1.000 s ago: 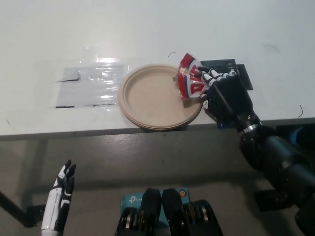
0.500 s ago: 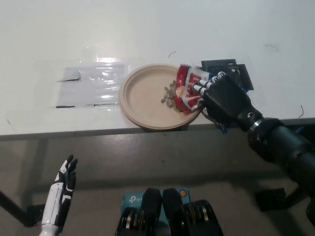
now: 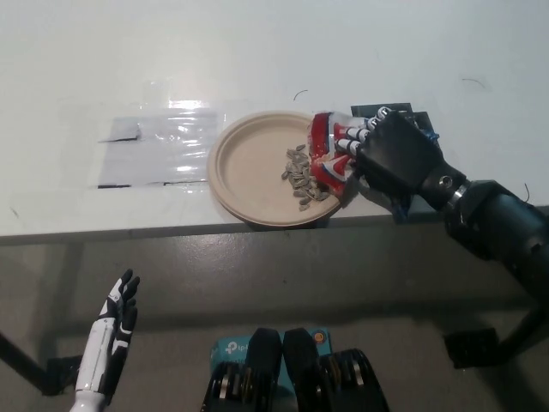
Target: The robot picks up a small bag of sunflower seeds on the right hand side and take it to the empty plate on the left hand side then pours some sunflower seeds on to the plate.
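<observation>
- A white desk is seen carrying a tan plate near its front edge.
- The right robot hand is clamped on the tipped seed bag over the plate's right rim.
- The left robot hand is held low, fingers apart.
- Sunflower seeds are piled near the rim; further tipping could spill them off the desk.

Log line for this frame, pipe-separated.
phase: pouring | right hand: shut on bag, tipped over plate | seeds: piled on plate | left hand: open, idle below table edge
</observation>
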